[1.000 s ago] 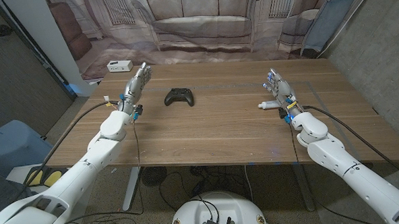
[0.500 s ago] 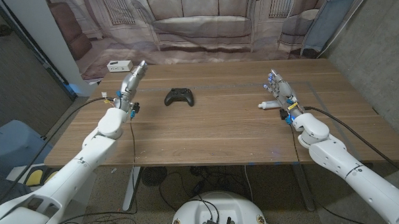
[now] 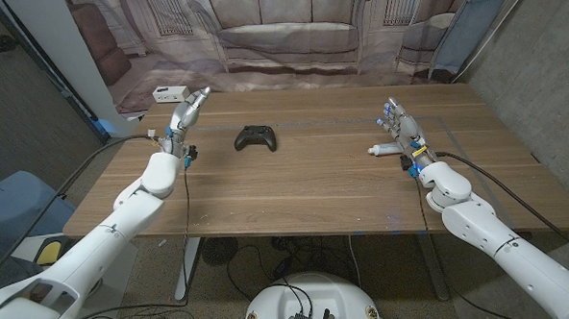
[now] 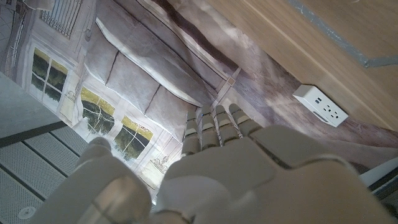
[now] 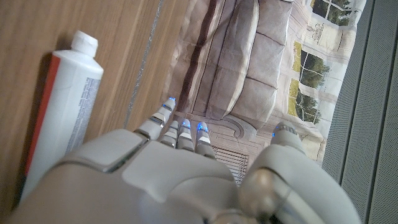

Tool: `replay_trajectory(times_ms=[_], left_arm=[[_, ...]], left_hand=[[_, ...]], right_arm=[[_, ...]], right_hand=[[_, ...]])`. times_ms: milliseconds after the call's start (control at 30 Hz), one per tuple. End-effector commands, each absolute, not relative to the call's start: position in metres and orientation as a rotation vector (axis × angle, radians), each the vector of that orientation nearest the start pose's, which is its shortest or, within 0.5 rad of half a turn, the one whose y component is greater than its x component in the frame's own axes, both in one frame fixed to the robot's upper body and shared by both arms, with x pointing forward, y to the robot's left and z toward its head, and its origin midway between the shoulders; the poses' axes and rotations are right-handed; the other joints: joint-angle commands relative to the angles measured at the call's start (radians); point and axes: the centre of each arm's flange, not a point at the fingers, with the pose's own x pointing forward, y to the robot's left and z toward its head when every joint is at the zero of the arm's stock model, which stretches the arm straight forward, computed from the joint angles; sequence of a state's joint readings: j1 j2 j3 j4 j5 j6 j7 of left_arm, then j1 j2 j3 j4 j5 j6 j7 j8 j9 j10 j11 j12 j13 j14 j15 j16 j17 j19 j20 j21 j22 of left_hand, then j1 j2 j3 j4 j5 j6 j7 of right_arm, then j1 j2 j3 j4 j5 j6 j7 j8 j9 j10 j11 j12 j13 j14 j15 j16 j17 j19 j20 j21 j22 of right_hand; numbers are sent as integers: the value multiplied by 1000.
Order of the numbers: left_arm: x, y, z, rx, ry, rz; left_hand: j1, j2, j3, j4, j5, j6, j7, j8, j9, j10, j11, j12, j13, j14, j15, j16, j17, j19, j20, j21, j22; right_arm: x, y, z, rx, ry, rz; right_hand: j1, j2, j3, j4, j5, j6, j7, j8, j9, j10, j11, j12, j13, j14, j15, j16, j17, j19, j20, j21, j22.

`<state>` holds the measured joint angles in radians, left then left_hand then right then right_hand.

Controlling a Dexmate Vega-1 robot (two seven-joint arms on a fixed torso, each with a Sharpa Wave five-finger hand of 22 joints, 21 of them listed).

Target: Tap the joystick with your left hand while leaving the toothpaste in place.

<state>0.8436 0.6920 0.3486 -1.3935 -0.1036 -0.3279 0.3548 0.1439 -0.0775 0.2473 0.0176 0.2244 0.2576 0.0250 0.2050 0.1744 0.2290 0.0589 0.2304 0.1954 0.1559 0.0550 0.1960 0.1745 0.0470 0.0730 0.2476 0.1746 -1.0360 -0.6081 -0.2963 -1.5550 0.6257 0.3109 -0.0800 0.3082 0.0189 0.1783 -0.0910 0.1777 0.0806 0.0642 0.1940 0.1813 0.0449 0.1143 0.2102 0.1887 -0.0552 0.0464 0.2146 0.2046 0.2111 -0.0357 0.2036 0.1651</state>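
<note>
A black game controller, the joystick [image 3: 255, 138], lies on the wooden table [image 3: 305, 187] left of centre. My left hand [image 3: 188, 113] is raised at the table's left side, fingers straight and close together, holding nothing; it is well left of the controller. The same left hand [image 4: 211, 162] shows from behind in its wrist view, fingers pointing away. A white and red toothpaste tube [image 3: 384, 149] lies on the table at the right. My right hand [image 3: 399, 126] stands just beside it, fingers extended, empty. In the right wrist view the toothpaste tube [image 5: 62, 99] lies next to my right hand [image 5: 168, 168].
A white power strip [image 3: 171, 93] sits at the table's far left corner, just behind my left hand; the power strip [image 4: 319, 104] also appears in the left wrist view. A printed backdrop of a sofa hangs behind the table.
My left hand has turned somewhat, nearly in place. The right hand and the toothpaste have stayed still.
</note>
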Motion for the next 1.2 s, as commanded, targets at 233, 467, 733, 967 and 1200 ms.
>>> replay_trajectory(times_ms=[233, 467, 733, 967, 1200], left_arm=[[600, 344, 40, 749, -832, 334], [597, 339, 43, 827, -814, 370], [596, 333, 47, 902, -802, 409], [597, 329, 53, 968, -779, 432], [598, 328, 57, 1016, -758, 444]], left_hand=[[14, -2, 2, -10, -6, 33, -2, 9, 5, 15, -3, 4, 3, 12, -4, 3, 5, 11, 4, -8, 3], [15, 0, 1, -11, -7, 46, 1, 11, 6, 24, -9, 6, 3, 20, -7, 4, 5, 15, 4, -11, 3], [16, 2, 1, -12, -7, 55, 3, 10, 6, 31, -12, 7, 3, 25, -11, 4, 5, 17, 4, -14, 3], [17, 4, 1, -13, -8, 64, 0, 11, 6, 34, -14, 7, 3, 31, -15, 5, 5, 19, 5, -16, 3], [17, 6, 0, -13, -8, 75, 0, 12, 6, 32, -9, 5, 3, 29, -6, 2, 5, 18, 6, -20, 3]], right_arm=[[592, -304, -38, 25, -673, 152], [590, -308, -39, 29, -672, 148], [590, -311, -43, 37, -670, 145], [588, -313, -45, 32, -670, 141], [588, -314, -46, 41, -665, 133]], right_hand=[[0, 8, 1, -6, 5, 12, 2, 6, 4, 10, 7, 4, 1, 7, 4, 3, 3, 9, -3, -2, 6], [-1, 8, 0, -6, 5, 13, 4, 6, 4, 11, 9, 3, 1, 8, 4, 2, 3, 9, -3, -3, 6], [-1, 9, 0, -7, 5, 15, 4, 6, 3, 12, 9, 3, 1, 8, 4, 2, 3, 9, -3, -4, 6], [-2, 9, 0, -7, 5, 16, 3, 5, 3, 12, 9, 2, 1, 9, 5, 2, 3, 9, -3, -4, 6], [-2, 10, -1, -8, 5, 17, 2, 5, 3, 12, 8, 1, 1, 9, 7, 1, 3, 9, -3, -5, 6]])
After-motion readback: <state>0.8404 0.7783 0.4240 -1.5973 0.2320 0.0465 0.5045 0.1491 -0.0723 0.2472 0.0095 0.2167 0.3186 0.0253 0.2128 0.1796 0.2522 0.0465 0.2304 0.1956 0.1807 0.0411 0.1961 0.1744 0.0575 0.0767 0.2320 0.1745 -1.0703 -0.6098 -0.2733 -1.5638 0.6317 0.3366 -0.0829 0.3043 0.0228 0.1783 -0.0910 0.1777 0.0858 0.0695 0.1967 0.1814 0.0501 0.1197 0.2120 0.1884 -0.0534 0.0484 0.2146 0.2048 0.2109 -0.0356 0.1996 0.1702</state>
